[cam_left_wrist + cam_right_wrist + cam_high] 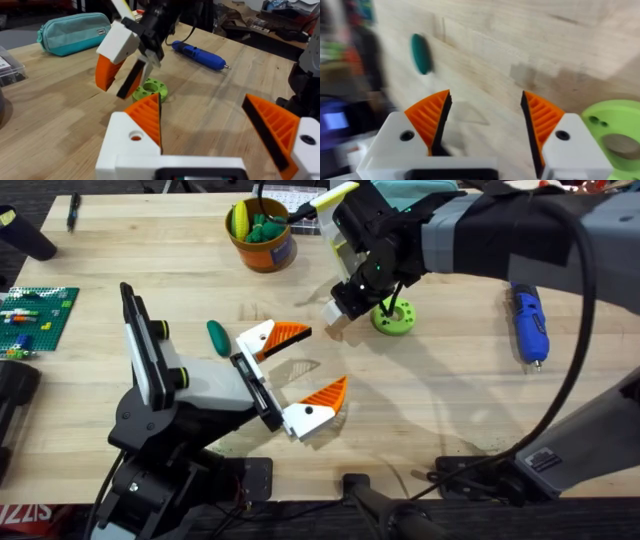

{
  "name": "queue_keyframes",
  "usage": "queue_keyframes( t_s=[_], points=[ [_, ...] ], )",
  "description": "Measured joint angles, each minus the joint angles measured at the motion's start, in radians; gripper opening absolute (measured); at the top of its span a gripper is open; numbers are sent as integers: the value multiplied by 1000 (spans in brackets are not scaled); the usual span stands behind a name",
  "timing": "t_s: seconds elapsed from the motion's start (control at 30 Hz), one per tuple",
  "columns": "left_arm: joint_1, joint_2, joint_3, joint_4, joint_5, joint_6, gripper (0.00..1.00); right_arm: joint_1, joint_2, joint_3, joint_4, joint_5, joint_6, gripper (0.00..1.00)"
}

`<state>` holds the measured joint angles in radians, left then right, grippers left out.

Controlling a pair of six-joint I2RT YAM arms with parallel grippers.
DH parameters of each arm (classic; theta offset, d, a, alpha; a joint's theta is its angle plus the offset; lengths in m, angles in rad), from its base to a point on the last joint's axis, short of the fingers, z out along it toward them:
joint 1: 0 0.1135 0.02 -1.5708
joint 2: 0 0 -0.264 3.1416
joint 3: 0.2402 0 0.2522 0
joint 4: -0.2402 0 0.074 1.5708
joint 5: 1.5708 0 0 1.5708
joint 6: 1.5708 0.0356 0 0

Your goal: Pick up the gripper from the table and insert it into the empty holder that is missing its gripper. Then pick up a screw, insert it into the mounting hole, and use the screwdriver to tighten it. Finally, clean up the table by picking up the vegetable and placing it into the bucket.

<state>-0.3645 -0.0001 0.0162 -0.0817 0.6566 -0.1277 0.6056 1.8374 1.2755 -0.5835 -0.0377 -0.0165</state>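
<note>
Vegetable (217,336): small dark green oblong lying flat on the wooden table (440,410), just beside the left gripper's far finger
Bucket (262,238): orange-brown, at the table's far side, already holding toy pieces
Left gripper (300,376): fingers spread wide, empty
Right gripper (485,122): fingers apart, empty, hovering beside the lime-green ring (393,316)
Handling: likely light, stiff and smooth, so prone to slip; pinch across the narrow middle
Screwdriver (528,323): blue, lying well to the right
</note>
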Motion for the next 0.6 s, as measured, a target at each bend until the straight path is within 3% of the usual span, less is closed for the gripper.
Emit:
queue_keyframes(
  t_s=[0.37,0.6],
  points=[
    [0,1,0,4,-1,-2,986,-13,-14,17,-36,-57,47,448],
    [0,1,0,4,-1,-3,986,-52,-126,40,-168,-8,68,448]
  ],
)
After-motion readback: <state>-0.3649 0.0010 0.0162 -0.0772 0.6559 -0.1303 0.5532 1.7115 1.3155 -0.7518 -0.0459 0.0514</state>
